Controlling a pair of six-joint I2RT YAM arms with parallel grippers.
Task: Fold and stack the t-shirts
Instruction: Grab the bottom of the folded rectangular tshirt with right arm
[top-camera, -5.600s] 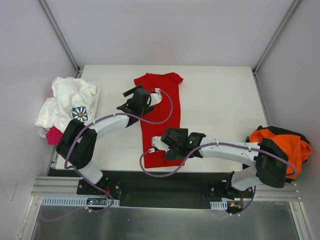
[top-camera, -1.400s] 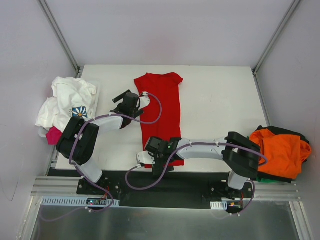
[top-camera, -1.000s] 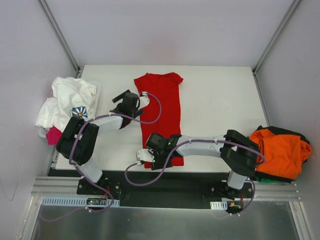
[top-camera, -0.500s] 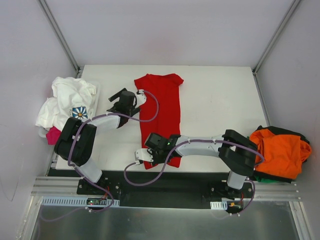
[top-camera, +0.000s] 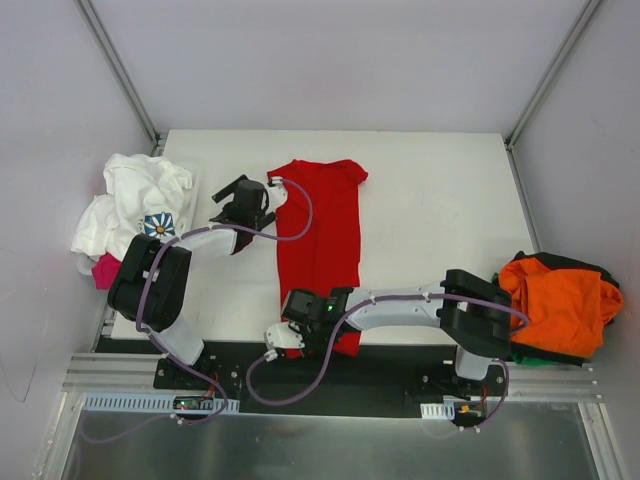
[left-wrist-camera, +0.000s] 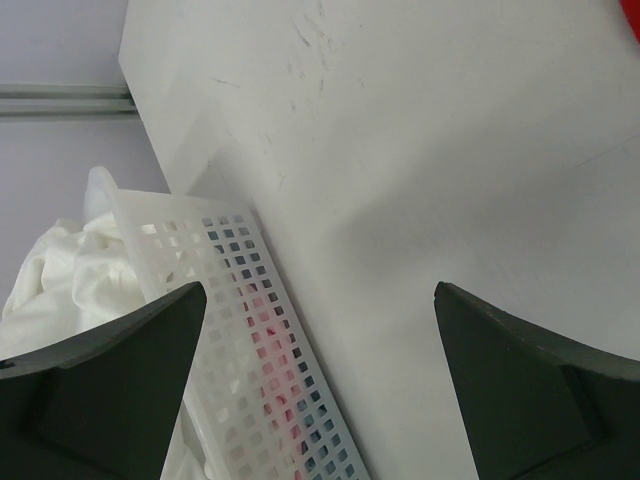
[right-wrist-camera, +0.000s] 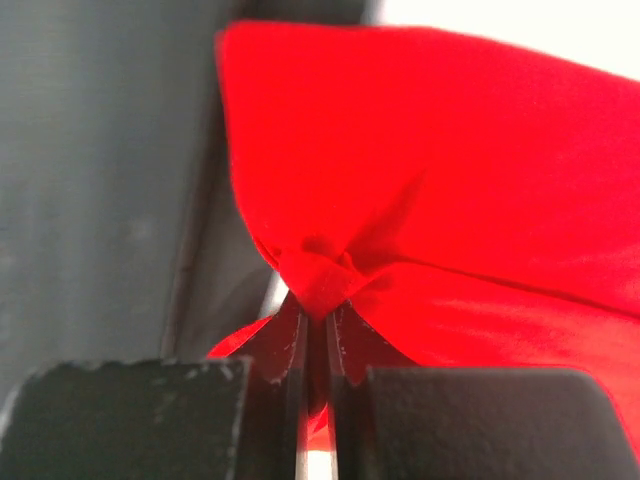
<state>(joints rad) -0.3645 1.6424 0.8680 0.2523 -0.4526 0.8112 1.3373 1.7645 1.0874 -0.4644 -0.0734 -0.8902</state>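
At the lower centre of the top view the right tool (right-wrist-camera: 318, 335) pinches the middle of the near edge of the red t-shirt (top-camera: 322, 225) lying on the surface (top-camera: 430, 200), while the left tool (top-camera: 232, 192) gapes empty beside its upper-left edge.

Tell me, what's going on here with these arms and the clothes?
Two robot arms are folding t-shirts. The right claw is shut on the middle of the near edge of the red shirt, which lies lengthwise down the table. The left claw is open and holds nothing, over bare table next to a basket with a white shirt. An orange shirt sits bunched off the table's right side.
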